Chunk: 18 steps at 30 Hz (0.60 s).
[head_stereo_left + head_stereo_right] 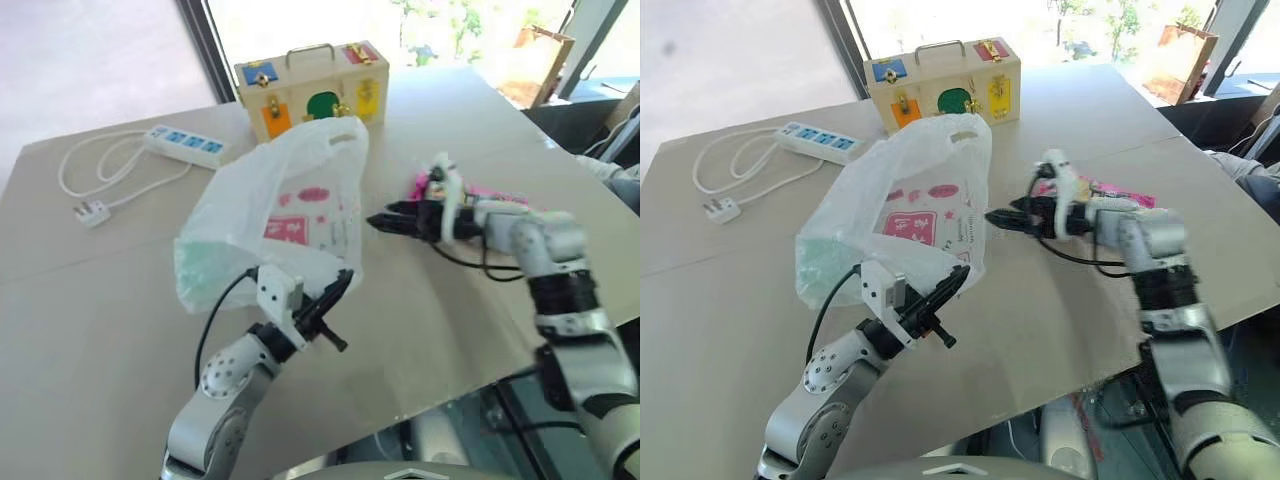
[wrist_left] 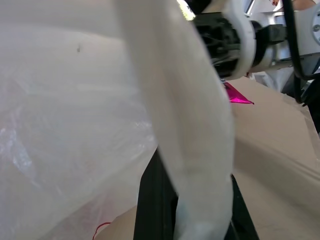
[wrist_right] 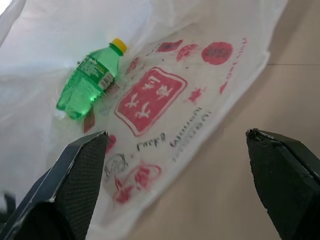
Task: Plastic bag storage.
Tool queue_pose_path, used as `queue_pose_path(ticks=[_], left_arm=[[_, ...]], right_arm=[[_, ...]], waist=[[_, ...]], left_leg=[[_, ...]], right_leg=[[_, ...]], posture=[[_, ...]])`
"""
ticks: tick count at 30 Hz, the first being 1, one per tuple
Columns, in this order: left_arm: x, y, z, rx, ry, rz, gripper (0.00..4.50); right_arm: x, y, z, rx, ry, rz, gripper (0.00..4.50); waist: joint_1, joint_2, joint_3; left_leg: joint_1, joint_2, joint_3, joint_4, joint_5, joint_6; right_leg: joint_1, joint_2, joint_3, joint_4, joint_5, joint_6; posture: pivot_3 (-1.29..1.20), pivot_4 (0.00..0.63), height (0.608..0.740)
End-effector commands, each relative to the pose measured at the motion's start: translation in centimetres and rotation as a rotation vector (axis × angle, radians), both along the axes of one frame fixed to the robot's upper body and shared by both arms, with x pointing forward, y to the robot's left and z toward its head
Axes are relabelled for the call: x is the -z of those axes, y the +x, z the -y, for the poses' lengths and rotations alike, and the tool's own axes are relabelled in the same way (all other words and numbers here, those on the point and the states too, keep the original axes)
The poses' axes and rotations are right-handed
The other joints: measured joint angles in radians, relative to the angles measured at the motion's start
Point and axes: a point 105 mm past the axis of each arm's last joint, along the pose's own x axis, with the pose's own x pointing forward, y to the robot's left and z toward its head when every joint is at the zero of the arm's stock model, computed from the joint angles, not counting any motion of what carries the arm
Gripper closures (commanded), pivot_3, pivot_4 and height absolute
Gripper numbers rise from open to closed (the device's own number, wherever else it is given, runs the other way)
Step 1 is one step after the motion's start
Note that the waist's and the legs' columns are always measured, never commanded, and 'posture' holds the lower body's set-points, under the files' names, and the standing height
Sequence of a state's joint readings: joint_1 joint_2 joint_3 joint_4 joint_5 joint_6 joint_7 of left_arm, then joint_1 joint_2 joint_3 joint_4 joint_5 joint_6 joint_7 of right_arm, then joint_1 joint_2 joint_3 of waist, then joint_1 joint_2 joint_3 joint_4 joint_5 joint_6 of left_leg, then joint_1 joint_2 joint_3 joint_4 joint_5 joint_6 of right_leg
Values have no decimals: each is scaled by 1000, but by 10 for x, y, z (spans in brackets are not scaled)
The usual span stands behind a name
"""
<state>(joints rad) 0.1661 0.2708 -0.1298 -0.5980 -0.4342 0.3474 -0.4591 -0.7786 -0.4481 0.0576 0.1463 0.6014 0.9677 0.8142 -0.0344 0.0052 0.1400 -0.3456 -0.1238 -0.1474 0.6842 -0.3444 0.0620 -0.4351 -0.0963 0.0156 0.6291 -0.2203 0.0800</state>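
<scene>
The plastic bag, thin translucent white with a red printed panel, stands puffed up mid-table. A green bottle with a yellow cap lies inside it. My left gripper is at the bag's near lower corner, shut on a strip of the bag that runs over its black fingers. My right gripper is open, its fingers spread wide. It points at the bag's printed side from the right and stands just clear of it.
A wooden box with coloured latches stands behind the bag at the table's far edge. A white power strip with its cable and plug lies at the far left. A shiny pink snack packet lies behind my right wrist.
</scene>
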Motion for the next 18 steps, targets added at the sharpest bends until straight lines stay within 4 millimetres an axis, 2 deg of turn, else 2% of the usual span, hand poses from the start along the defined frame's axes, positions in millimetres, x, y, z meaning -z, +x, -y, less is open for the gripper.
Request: queue_pose_path(ticks=[1,3,4,5,6,10,13,18], left_arm=[[-9,-4,2,17,-12,37,4500],[-9,-3,-1,9,-12,33,4500],[-9,-3,-1,4,-13,31,4500],[-9,-3,-1,1,-15,30,4500],[-9,-3,-2,-2,-16,29,4500],[-8,-3,-3,-14,-13,27,4500],[-8,-4,-5,-24,-8,24,4500],[-8,-4,-4,-29,-12,21,4500]], right_arm=[[-61,4,53,91,107,317,28],[-53,37,130,427,-80,363,28],[-42,42,160,529,-191,363,28],[-30,43,179,571,-285,367,28],[-20,42,189,580,-342,360,28],[14,32,200,503,-431,311,28],[23,27,203,480,-447,294,28],[33,27,203,526,-317,174,28]], waist=[[2,0,0],[4,0,0],[13,0,0],[27,-1,-1],[37,-1,-1],[25,-1,-1],[18,1,-1],[26,1,-1]], left_leg=[[0,0,0,0,0,0],[0,0,0,0,0,0],[1,1,1,1,0,0],[1,0,2,1,0,0],[1,-1,1,1,0,0],[1,0,3,0,0,0],[1,1,4,0,0,0],[1,1,5,2,0,0]], right_leg=[[0,-1,0,0,0,0],[0,-2,0,0,0,0],[0,-2,1,3,1,-1],[0,-2,1,3,1,-1],[0,-1,0,3,1,-1],[0,-2,2,1,1,-1],[-1,-2,4,2,1,-1],[-1,-2,5,4,1,-1]], posture=[[0,150,740],[0,150,740],[0,150,740],[0,150,740],[0,150,740],[0,150,740],[0,150,740],[0,150,740]])
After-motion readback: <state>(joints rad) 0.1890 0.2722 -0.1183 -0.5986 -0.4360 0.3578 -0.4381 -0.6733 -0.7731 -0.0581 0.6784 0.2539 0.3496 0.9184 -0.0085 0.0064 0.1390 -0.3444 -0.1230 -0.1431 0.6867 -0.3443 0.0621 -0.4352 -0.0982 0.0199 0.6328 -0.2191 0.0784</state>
